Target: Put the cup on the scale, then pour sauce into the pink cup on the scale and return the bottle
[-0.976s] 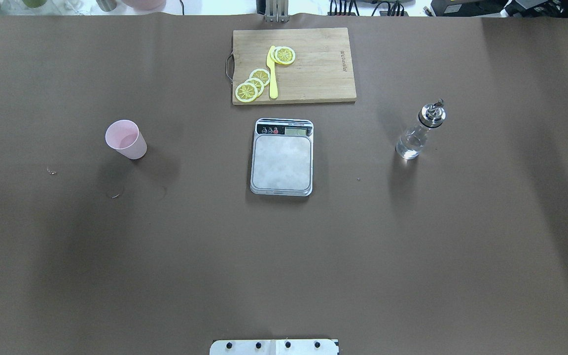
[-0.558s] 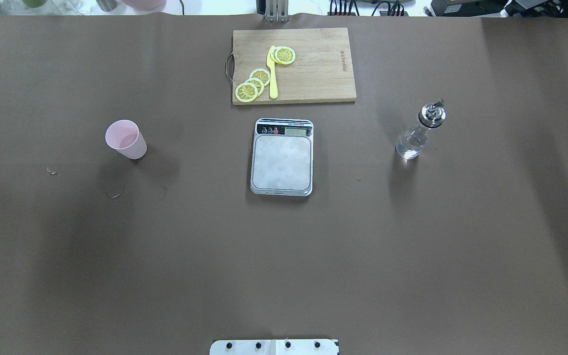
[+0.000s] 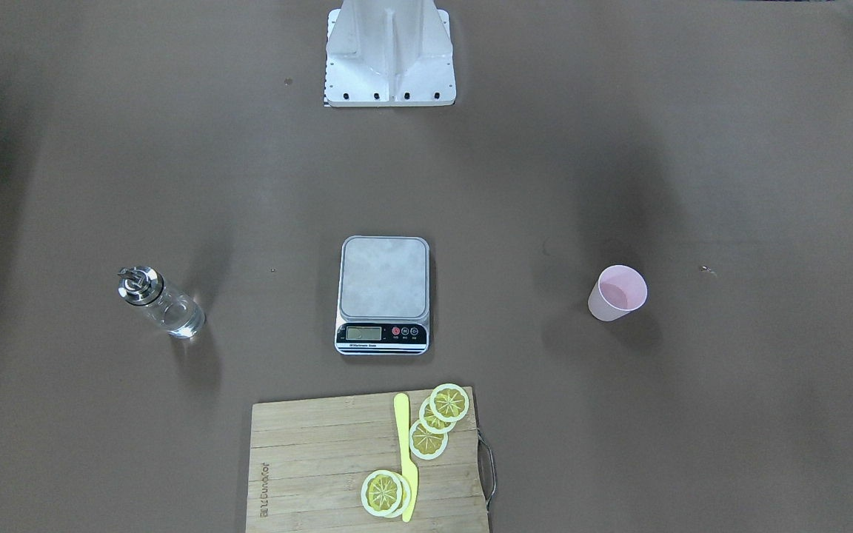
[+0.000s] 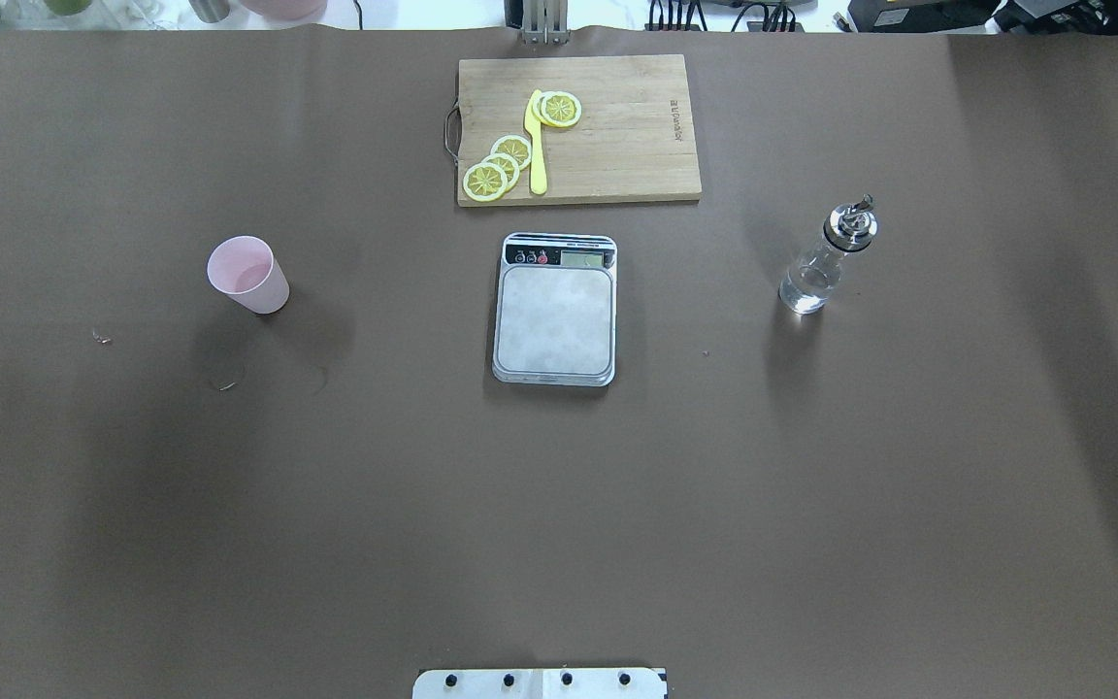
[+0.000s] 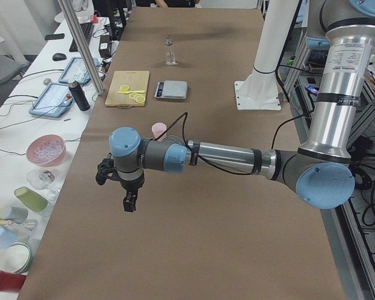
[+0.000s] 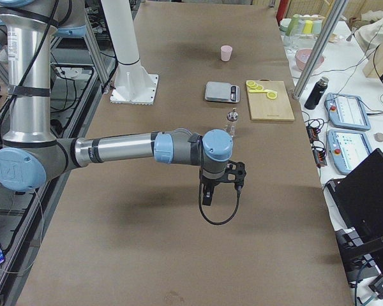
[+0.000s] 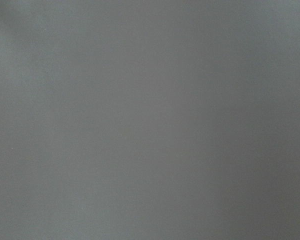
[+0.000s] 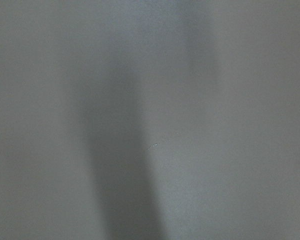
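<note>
Brown table point(image 4: 559, 534), one cup point(image 4: 248, 275), one scale point(image 4: 555, 316), one bottle point(image 4: 821, 264)

this looks like a robotics lab with a kitchen scene staged in it. silver-and-blue industrial arms point(image 5: 225, 156) reach over a long table point(image 5: 206, 250) papered in brown. on the white bench out past the left claw point(image 5: 129, 206) lie tablet controllers point(image 5: 52, 100) and spare bowls point(image 5: 45, 150). past the right claw point(image 6: 206, 199) sit the same two tablets point(image 6: 348, 146), a dark screen point(image 6: 364, 191) and aluminium framing point(image 6: 317, 51).
</note>
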`<state>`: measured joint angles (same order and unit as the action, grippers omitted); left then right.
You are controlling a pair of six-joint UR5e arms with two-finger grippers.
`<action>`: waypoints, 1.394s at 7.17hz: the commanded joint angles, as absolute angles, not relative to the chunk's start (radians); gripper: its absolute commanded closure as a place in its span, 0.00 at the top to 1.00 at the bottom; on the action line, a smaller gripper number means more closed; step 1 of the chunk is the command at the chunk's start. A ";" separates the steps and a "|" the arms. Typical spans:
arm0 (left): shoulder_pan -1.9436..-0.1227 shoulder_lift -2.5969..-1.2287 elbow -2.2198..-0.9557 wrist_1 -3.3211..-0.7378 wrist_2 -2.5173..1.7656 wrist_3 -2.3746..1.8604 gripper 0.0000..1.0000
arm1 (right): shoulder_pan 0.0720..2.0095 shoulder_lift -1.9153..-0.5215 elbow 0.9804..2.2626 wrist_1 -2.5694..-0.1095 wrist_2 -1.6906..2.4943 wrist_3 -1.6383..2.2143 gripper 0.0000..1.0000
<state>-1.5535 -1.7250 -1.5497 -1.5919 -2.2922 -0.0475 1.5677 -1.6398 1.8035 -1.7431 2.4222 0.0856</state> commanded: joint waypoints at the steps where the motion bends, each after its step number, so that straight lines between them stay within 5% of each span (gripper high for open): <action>1: -1.458 -1.781 -1.610 -1.586 -2.284 -0.223 0.98 | 1.568 -1.621 1.810 -1.741 2.421 0.084 1.00; 6: -1.013 -1.945 -1.703 -1.678 -2.208 -0.828 0.98 | 1.568 -1.608 1.860 -1.697 2.418 0.084 1.00; 10: -0.956 -1.942 -1.666 -1.743 -2.123 -0.889 0.98 | 1.522 -1.419 1.919 -1.675 2.407 0.122 1.00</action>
